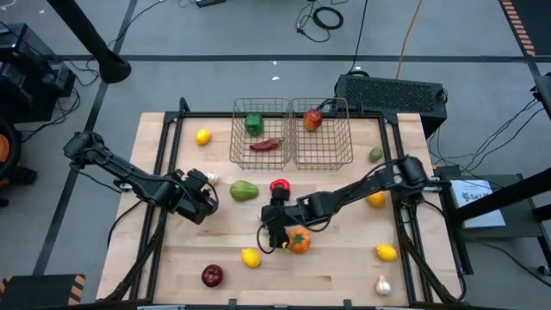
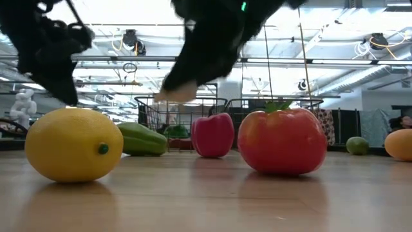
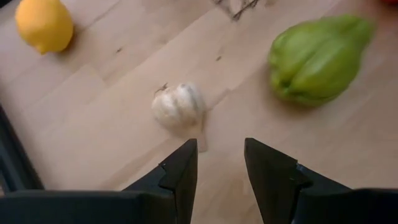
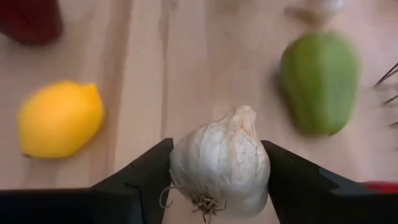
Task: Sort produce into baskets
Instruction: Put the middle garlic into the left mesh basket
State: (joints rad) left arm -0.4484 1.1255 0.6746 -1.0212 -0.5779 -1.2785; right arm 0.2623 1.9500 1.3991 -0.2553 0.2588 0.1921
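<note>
My right gripper point(image 4: 216, 152) is shut on a white garlic bulb point(image 4: 219, 163) above the table's middle point(image 1: 274, 226), just left of a red tomato point(image 1: 298, 240). My left gripper point(image 3: 221, 162) is open, just short of a second garlic bulb point(image 3: 178, 106) that lies on the table point(image 1: 212, 178); a green chayote point(image 3: 317, 59) lies beside it. Two wire baskets stand at the far edge. The left one point(image 1: 261, 153) holds a green pepper point(image 1: 254, 123) and a red chilli point(image 1: 267, 145); the right one point(image 1: 337, 155) holds a red fruit point(image 1: 312, 120). My right gripper pinches the garlic bulb by its two opposite sides point(image 4: 180, 162) between its two fingers, the root end toward the wrist. The fingers come from above, slanting down. In the low view the bulb point(image 2: 175, 94) hangs clear of the table.
On the table lie a red pepper point(image 1: 280, 185), a lemon point(image 1: 250, 257), a red apple point(image 1: 212, 275), a lemon at far left point(image 1: 203, 136), and at the right a green fruit point(image 1: 375, 155), an orange point(image 1: 376, 200), a lemon point(image 1: 386, 252) and a garlic point(image 1: 382, 284).
</note>
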